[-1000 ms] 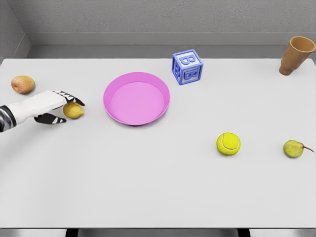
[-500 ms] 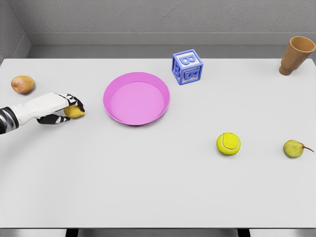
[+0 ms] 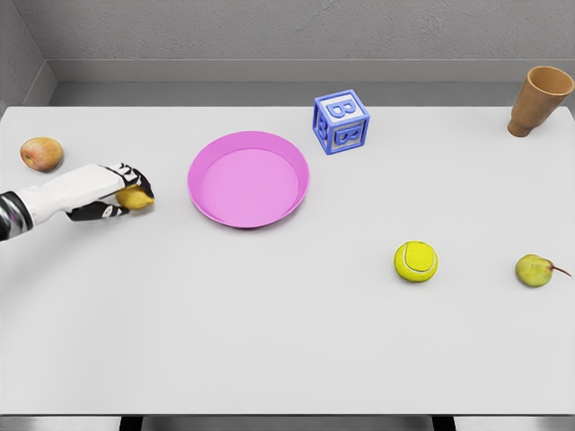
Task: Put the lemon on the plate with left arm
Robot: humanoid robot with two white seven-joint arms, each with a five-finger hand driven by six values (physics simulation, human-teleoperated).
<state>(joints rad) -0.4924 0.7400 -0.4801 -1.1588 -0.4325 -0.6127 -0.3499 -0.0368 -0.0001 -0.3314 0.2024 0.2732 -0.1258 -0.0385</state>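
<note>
Left hand [image 3: 115,193]: fingers curled round the lemon, gripping it at the table's left side, seemingly to lift it
Lemon [image 3: 137,198]: in that grasp, just left of the plate, not on it
Plate [image 3: 248,179]: pink, bare, waiting near the hand
Block [image 3: 341,121]: blue, letter "B" readable on its faces
Right hand: out of sight

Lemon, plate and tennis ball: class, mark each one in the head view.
lemon [image 3: 137,198], head view, its exposed yellow side.
plate [image 3: 199,154], head view, its left rim.
tennis ball [image 3: 415,261], head view, its centre.
</note>
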